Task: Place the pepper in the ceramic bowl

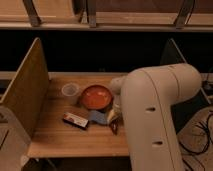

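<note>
- Clutter crowds the pepper [114, 128], lying on the table [55, 136] beside the blue item [98, 118], outside the ceramic bowl [96, 97]; a grasp may snag both;
- the gripper [114, 115] hangs just above it; we cannot tell its state; 1 weak pinch could drop it short.

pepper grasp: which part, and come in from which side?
Probably the pepper at its thicker middle, from straight above, closing across its narrow width. It lies flat on the table, long and tapering, so the tip would likely slip. The blue flat item lies close beside it, which makes a side approach awkward. The gripper is just above the pepper, next to the ceramic bowl.
</note>
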### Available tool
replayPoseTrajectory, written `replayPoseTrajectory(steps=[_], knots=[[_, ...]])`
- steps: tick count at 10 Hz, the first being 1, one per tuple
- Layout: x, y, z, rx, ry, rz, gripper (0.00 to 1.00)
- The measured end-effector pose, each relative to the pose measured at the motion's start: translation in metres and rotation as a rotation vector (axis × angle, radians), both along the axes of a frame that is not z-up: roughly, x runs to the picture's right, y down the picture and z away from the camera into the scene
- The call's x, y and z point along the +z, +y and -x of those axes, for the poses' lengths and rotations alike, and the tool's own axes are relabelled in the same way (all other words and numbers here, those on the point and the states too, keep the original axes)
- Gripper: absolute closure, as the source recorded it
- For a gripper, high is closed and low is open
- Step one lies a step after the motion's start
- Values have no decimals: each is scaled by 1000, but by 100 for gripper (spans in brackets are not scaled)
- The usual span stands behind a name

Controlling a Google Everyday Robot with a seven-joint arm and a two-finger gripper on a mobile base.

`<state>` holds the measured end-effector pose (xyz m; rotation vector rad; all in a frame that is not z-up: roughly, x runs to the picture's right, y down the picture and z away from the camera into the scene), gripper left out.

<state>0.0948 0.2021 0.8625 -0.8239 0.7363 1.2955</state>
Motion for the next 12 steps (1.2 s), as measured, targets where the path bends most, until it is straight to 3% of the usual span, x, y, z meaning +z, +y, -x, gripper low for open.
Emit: replayPoseTrajectory(steps=[5, 9, 12], knots=[[-12, -14, -5, 9, 13, -44, 20], [-16, -1, -17, 22, 48, -22, 20], [-9, 14, -10, 41, 35, 8, 20]])
